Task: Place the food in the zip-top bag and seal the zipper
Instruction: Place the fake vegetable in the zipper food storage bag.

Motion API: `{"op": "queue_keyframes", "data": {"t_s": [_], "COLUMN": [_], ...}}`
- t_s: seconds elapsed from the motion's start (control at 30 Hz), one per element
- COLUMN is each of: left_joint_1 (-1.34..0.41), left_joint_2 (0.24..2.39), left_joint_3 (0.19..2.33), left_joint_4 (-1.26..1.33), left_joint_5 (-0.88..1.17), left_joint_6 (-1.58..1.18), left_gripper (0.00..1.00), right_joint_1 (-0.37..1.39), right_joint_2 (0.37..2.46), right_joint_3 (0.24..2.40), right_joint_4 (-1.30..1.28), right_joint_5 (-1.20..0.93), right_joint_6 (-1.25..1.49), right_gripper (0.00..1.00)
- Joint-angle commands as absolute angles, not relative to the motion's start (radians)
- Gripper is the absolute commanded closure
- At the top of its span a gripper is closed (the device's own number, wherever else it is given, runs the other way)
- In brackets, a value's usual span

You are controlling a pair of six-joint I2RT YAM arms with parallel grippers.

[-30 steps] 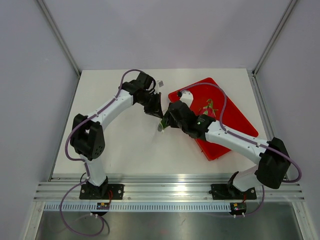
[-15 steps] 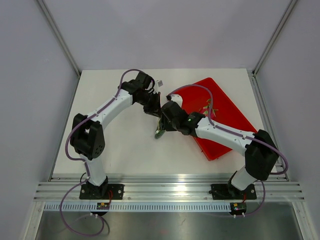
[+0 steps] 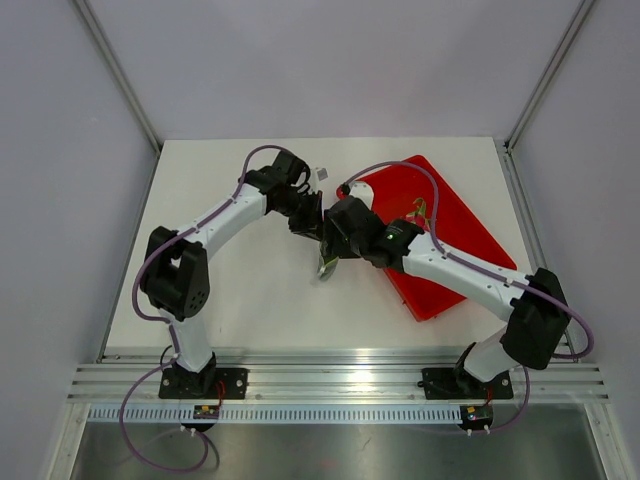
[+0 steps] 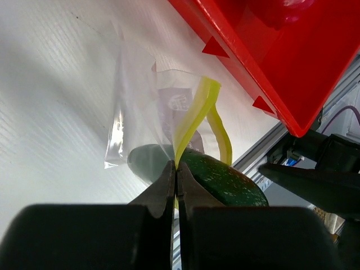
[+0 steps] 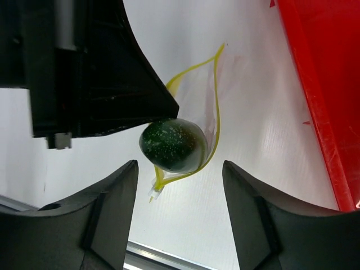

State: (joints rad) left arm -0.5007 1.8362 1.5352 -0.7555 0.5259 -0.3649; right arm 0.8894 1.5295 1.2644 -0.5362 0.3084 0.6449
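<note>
My left gripper (image 4: 175, 169) is shut on the yellow-green zipper (image 4: 194, 115) of the clear zip-top bag (image 4: 138, 107) and holds its mouth open above the table. The dark green food (image 4: 225, 180) sits in the bag's mouth, its far end inside the plastic. In the right wrist view the food (image 5: 173, 144) shows end-on, ringed by the zipper (image 5: 216, 101). My right gripper (image 5: 180, 169) is open and empty, its fingers apart on either side just short of the food. From above, the bag (image 3: 325, 266) hangs below the left gripper (image 3: 312, 218) and the right gripper (image 3: 335, 245).
A red plastic tray (image 3: 470, 240) lies at the right, close behind my right arm, with a green-tipped fruit (image 3: 420, 212) in it. Its edge (image 4: 253, 84) is close beside the bag. The table's front rail (image 5: 157, 256) runs below.
My right arm has stayed close to the left gripper. The green food has gone from beside the right gripper into the bag's mouth, and the bag now hangs a little lower.
</note>
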Motion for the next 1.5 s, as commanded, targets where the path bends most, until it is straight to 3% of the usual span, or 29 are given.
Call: {"op": "queue_keyframes", "data": {"t_s": [0.0,0.27,0.4,1.1,1.47], "left_joint_1": [-0.500,-0.500,-0.500,-0.500,-0.500], "left_joint_2": [1.773,1.761,1.767,1.744,1.749], "left_joint_3": [1.519,1.511,1.511,1.522,1.508], "left_joint_4": [-0.707,-0.706,-0.707,-0.712,-0.704], "left_joint_5": [0.571,0.575,0.575,0.604,0.615], "left_joint_6": [-0.354,-0.356,-0.356,-0.350,-0.342], "left_gripper": [1.00,1.00,1.00,1.00,1.00], "right_joint_1": [0.882,0.785,0.790,0.788,0.742], "right_joint_2": [1.470,1.431,1.447,1.723,1.594], "right_joint_3": [1.307,1.213,1.233,1.381,1.279], "right_joint_4": [-0.545,-0.463,-0.457,-0.503,-0.425], "right_joint_5": [0.362,0.261,0.201,0.367,0.270], "right_joint_6": [0.653,0.712,0.681,0.670,0.706], "right_gripper": [0.32,0.46,0.49,0.53,0.51]}}
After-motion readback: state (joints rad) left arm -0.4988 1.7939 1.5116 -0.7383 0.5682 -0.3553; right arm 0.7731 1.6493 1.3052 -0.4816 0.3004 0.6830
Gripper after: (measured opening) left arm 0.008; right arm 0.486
